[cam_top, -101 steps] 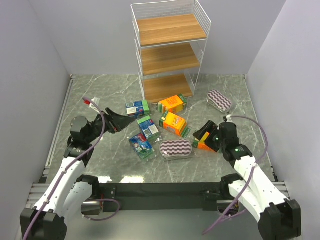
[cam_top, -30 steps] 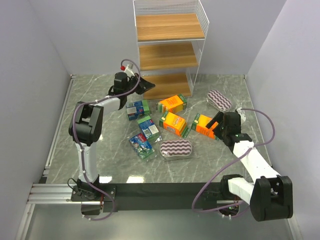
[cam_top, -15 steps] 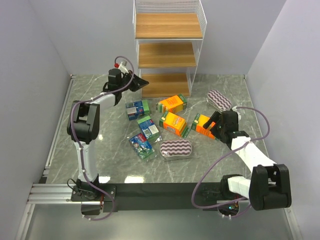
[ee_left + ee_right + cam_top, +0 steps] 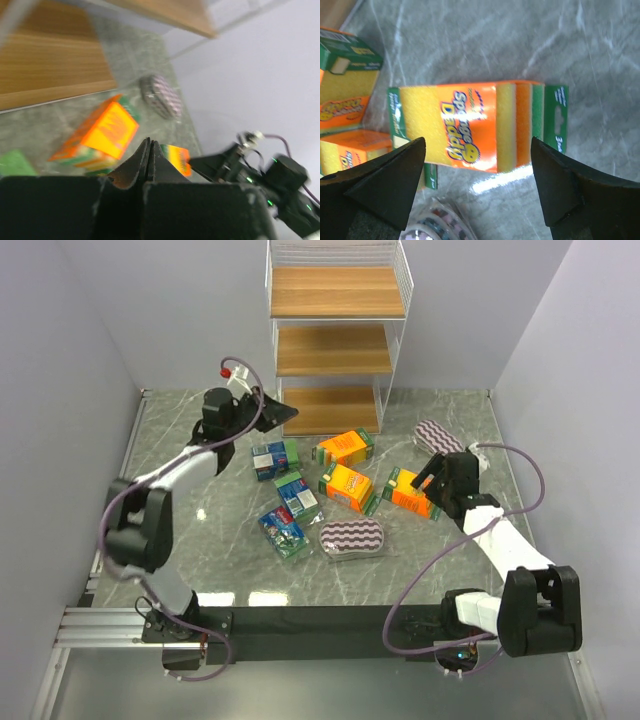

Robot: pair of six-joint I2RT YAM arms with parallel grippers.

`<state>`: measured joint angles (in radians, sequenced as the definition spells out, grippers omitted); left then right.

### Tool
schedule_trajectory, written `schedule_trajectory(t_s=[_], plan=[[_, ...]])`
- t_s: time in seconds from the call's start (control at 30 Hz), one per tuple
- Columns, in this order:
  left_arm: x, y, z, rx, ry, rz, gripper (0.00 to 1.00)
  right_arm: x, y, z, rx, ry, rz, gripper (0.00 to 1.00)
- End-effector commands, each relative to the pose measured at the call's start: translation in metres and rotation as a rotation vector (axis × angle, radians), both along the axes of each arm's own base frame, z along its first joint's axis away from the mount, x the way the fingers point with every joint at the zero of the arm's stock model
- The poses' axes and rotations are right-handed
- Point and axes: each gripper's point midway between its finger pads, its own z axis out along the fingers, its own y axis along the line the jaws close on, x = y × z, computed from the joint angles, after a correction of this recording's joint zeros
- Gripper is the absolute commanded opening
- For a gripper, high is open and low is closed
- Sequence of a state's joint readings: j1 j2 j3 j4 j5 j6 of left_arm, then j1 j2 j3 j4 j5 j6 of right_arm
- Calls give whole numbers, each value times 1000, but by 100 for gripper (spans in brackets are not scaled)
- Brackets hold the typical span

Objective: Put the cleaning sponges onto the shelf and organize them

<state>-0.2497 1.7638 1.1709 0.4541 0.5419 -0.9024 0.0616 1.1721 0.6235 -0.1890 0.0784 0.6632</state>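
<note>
The shelf stands at the back, its three wooden boards bare. The cleaning sponges lie on the marble in front of it: three orange packs, three blue-green packs and two striped oval pads. My right gripper hovers open over the rightmost orange pack, its fingers spread narrower than the pack's length. My left gripper is shut and empty, pointing at the shelf's bottom tier. In the left wrist view its tips meet above an orange pack.
Grey walls close in the table on the left, back and right. The shelf's white wire frame rises above the top board. My right arm shows in the left wrist view, beyond a striped pad.
The left arm has swung its elbow outward to the left while its gripper shut and moved toward the shelf's bottom tier. The right gripper has shifted slightly over the orange pack, its jaws narrowing a little.
</note>
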Motion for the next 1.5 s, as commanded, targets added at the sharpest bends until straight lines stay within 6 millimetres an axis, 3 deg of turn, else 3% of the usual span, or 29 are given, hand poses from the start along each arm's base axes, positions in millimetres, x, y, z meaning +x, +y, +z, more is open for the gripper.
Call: schedule_trajectory(t_s=[0.0, 0.03, 0.07, 0.17, 0.2, 0.23, 0.27, 0.33, 0.37, 0.47, 0.5, 0.57, 0.6, 0.63, 0.8, 0.87, 1.0, 1.1, 1.47], plan=[[-33, 4, 60, 4, -175, 20, 1, 18, -5, 15, -21, -45, -6, 86], [-44, 7, 47, 27, -151, 28, 1, 20, -4, 15, -20, -49, 5, 84], [-61, 8, 69, 18, -198, 33, 1, 23, -3, 16, -18, -57, 10, 83], [-89, 13, 63, 48, -171, 37, 1, 27, -2, 13, -24, -46, 26, 78], [-103, 18, 80, 42, -209, 44, 1, 27, -1, 10, -24, -29, 29, 78], [-111, 23, 74, 60, -204, 55, 1, 28, -2, 10, -29, -26, 32, 78], [-125, 29, 84, 64, -218, 61, 1, 26, -2, 7, -28, -18, 31, 77], [-137, 37, 77, 88, -208, 84, 1, 25, -4, 7, -36, -22, 26, 73], [-150, 42, 84, 87, -224, 89, 1, 23, -5, 4, -39, -17, 20, 70], [-171, 50, 85, 95, -236, 93, 1, 23, -8, 0, -44, -5, 5, 48], [-176, 52, 81, 104, -217, 91, 1, 23, -9, -4, -41, 6, 1, 33], [-186, 55, 83, 110, -223, 88, 1, 23, -4, -6, -18, 12, 14, 18], [-189, 56, 81, 115, -213, 82, 1, 23, -1, -6, -5, 9, 22, 4], [-192, 56, 78, 120, -211, 76, 1, 23, 2, -4, 11, 0, 30, 0], [-202, 59, 71, 140, -195, 69, 1, 14, 23, 14, 103, -71, 111, 0], [-203, 59, 69, 144, -190, 65, 1, 10, 21, 23, 97, -91, 105, 0], [-204, 57, 68, 134, -191, 53, 1, 7, 5, 25, 23, -78, 55, 38], [-203, 55, 64, 126, -182, 46, 1, 9, -1, 19, -6, -47, 33, 40], [-208, 57, 63, 122, -179, 48, 1, 20, 7, 8, 35, -58, 53, 40]])
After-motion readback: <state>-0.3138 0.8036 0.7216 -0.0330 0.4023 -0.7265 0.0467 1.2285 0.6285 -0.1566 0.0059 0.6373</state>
